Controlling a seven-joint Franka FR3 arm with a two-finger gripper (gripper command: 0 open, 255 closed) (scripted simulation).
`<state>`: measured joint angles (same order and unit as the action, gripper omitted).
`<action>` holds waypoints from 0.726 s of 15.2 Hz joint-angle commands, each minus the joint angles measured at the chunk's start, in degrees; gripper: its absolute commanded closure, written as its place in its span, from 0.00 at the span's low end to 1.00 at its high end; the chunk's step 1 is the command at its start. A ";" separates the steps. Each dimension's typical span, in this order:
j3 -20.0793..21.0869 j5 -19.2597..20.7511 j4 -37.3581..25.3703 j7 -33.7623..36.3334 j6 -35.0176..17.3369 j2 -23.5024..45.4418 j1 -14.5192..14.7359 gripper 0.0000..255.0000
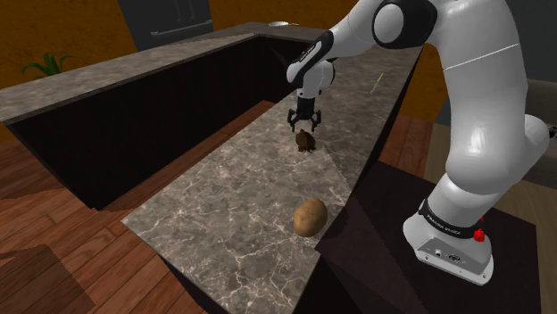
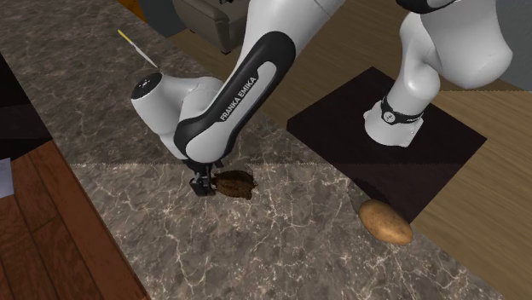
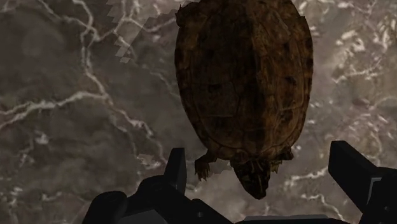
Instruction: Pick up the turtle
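Item: turtle [image 1: 305, 141], brown, dark-shelled, lying flat on the grey-brown veined marble bench [image 1: 223, 205], roughly midway along the bench's length in the shoulder view. In the second exterior view the turtle [image 2: 235, 183] is seen resting on the bench [image 2: 281, 247] at the 3 o'clock side of the end effector [image 2: 202, 185]. Item: end effector [image 1: 303, 128], all black, lowered close over the turtle, at 12 o'clock of it in the shoulder view. In the wrist view the end effector [image 3: 257, 159] is spread wide; the turtle's [image 3: 245, 83] head and front legs are placed between the fingers, neither of which is seen to touch it, and most of the shell lies beyond the fingertips on the bench [image 3: 76, 95]. Nothing is held. Item: potato [image 1: 310, 216], tan, set near the bench edge at 6 o'clock of the turtle in the shoulder view, well apart from it; in the second exterior view the potato [image 2: 385, 222] is found at 4 o'clock of the turtle. Item: white arm [image 1: 482, 116] mounted on a dark stand [image 1: 522, 268]; the arm [image 2: 247, 77] is marked FRANKA EMIKA. Item: thin pale stick [image 2: 136, 47] lying on the bench at 11 o'clock of the end effector. Item: wooden floor [image 1: 54, 223] beside the bench.
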<state>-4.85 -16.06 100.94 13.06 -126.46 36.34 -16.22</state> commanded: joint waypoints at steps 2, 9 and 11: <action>0.16 -0.29 0.04 -0.38 -1.30 1.28 -0.13 0.00; 0.20 -0.33 0.15 -0.37 -1.50 1.35 -0.08 1.00; 0.21 -0.34 0.34 -0.35 -1.62 1.27 -0.04 1.00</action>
<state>-4.71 -16.40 101.13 12.73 -128.11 37.51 -16.31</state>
